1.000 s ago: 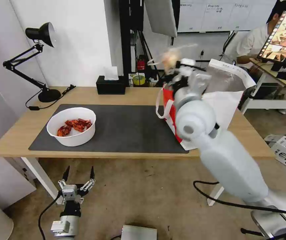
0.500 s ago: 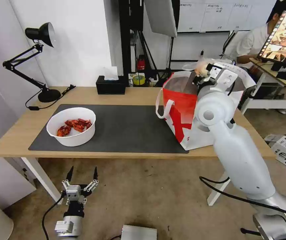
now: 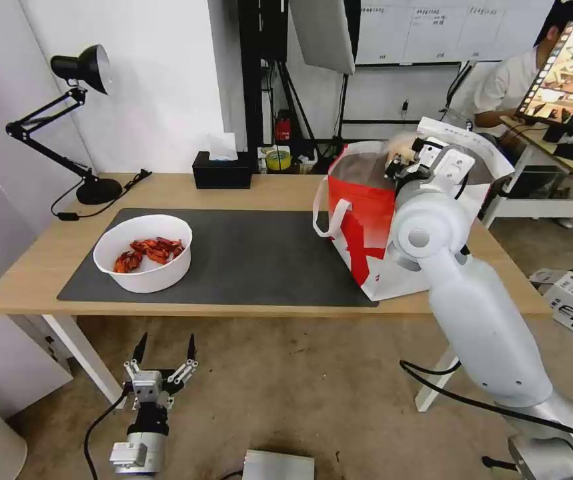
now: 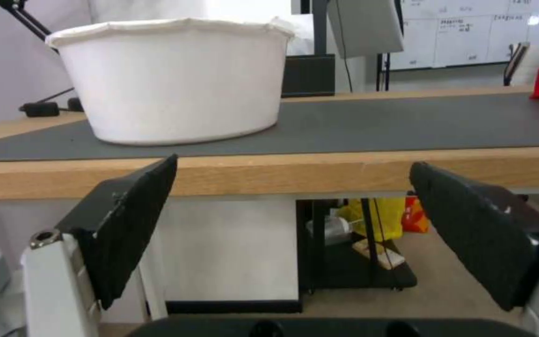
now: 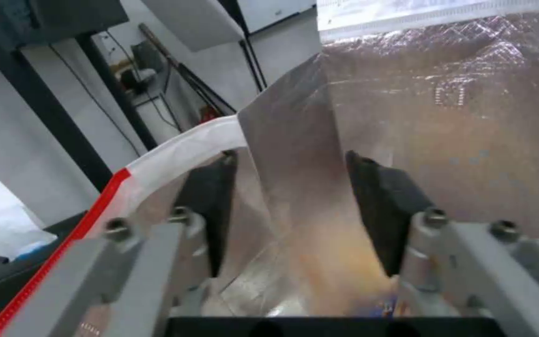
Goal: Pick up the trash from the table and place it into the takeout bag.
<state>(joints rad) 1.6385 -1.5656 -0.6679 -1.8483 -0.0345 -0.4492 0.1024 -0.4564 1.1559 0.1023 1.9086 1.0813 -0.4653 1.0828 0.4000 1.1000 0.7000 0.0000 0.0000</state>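
Bowl (image 3: 143,252) of red shells sits left on the grey mat (image 3: 253,253), mid-frame. Left gripper (image 3: 163,348) low at bottom left, below the table (image 3: 259,190) edge, fingers apart, empty. Right gripper (image 3: 399,160) upper right over the takeout bag (image 3: 366,220) mouth, fingers apart above the foil lining.

Your counter (image 3: 259,190) carries a grey mat (image 3: 259,257); bowl (image 3: 145,252) at 9 o'clock, takeout bag (image 3: 359,220) at 3, lamp (image 3: 73,127) and tissue box (image 3: 221,172) behind.
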